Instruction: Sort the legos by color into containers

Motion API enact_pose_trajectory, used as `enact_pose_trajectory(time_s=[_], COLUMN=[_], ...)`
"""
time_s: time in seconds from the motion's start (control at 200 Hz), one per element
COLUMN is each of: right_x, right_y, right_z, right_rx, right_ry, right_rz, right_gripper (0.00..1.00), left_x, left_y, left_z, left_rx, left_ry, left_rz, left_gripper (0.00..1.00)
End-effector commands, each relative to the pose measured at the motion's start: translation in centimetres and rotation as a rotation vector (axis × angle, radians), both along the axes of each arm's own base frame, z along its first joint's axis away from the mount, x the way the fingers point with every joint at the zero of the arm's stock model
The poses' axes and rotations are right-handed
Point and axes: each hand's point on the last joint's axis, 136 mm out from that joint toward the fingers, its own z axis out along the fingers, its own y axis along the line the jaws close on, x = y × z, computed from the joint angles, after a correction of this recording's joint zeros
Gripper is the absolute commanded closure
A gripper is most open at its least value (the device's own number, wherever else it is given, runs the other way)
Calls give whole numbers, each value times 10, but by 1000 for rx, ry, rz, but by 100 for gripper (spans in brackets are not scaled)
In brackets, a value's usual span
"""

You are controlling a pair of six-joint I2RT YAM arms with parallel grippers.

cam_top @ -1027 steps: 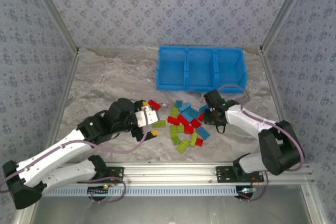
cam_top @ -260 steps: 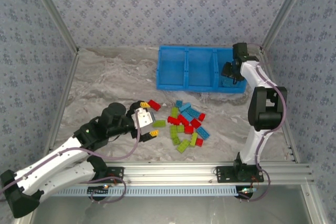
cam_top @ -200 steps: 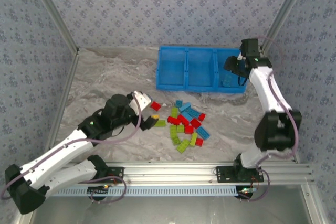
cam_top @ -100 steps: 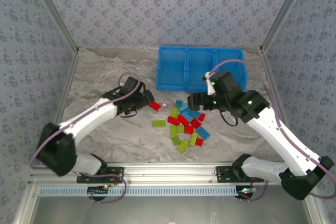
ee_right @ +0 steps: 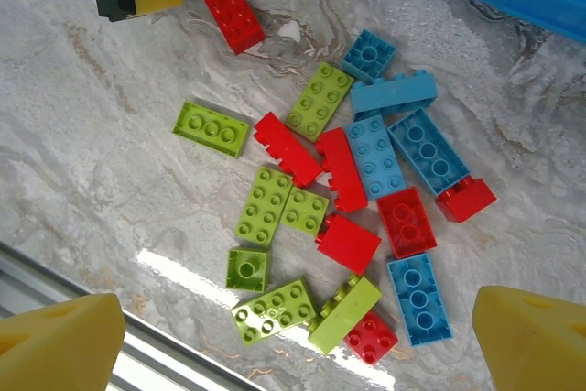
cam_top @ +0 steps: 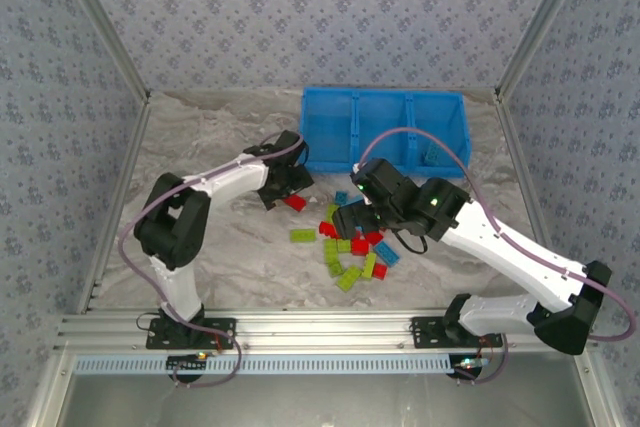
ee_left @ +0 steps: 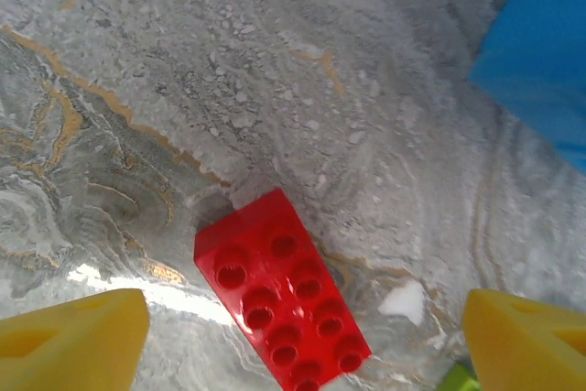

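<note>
The legos (ee_right: pixel 348 180) lie in a loose pile of red, lime green and light blue bricks on the marble table. My right gripper (ee_right: pixel 298 345) hangs open above the pile's far side, its yellow fingertips (ee_right: pixel 59 345) wide apart, holding nothing; from above it is over the pile's far edge (cam_top: pixel 346 217). One red brick (ee_left: pixel 282 304) lies apart at the pile's far left. My left gripper (ee_left: pixel 302 345) is open and low over it (cam_top: pixel 288 192), with one fingertip either side and neither touching. The blue bin of containers (cam_top: pixel 380 132) stands behind the pile.
The bin's corner (ee_left: pixel 540 43) is close to the left gripper's right side. A lime green brick (cam_top: pixel 302 235) lies alone left of the pile. The aluminium rail (cam_top: pixel 320 332) runs along the near edge. Patterned walls close in the sides.
My right arm swung from over the bin's right compartment back to the pile, its jaws opening wide. My left arm reached forward to the lone red brick.
</note>
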Motion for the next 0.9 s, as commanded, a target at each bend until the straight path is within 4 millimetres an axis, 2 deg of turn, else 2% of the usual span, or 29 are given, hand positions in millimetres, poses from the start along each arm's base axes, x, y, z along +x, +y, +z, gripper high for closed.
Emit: enact_pose_trajectory(time_s=[0.0,0.085,0.22,0.315,0.375,0.43,0.495,0.615,0.72,0.755,0.77,0.8,0.844,0.894], right_x=[-2,-1,0,1,3,4,6,10,14,15,13,13,13,11], right_y=[-13,-17,-21,-23,-24,-25,-27,-34,-41,-43,-46,-48,-50,-52], right_z=[-3,-2,-4,-4,-3,-1,2,9,18,22,12,13,14,15], right_rx=[-28,-30,-34,-38,-37,-34,-26,-10,20,37,18,26,34,37], right_ry=[-9,-18,-27,-33,-41,-50,-62,-101,-139,-150,-136,-141,-144,-147], right_rz=[-48,-62,-85,-100,-111,-121,-139,-181,-227,-239,-241,-251,-259,-260], right_gripper=[0,0,0,0,0,0,0,0,0,0,0,0,0,0], left_x=[-14,-19,-25,-26,-26,-25,-23,-14,2,9,13,22,35,50], left_y=[8,9,6,5,3,0,-8,-26,-39,-42,-43,-44,-46,-56], left_z=[-16,-28,-35,-29,-19,-4,24,96,157,170,174,183,191,195], left_rx=[41,44,15,-4,-17,-33,-50,-42,53,88,102,129,169,185], left_ry=[107,142,156,137,110,75,8,-205,-416,-468,-484,-519,-561,-602], left_rz=[69,66,56,28,-6,-48,-106,-227,-336,-363,-374,-387,-401,-457], left_gripper=[19,28,48,60,66,71,74,75,78,79,80,81,81,80])
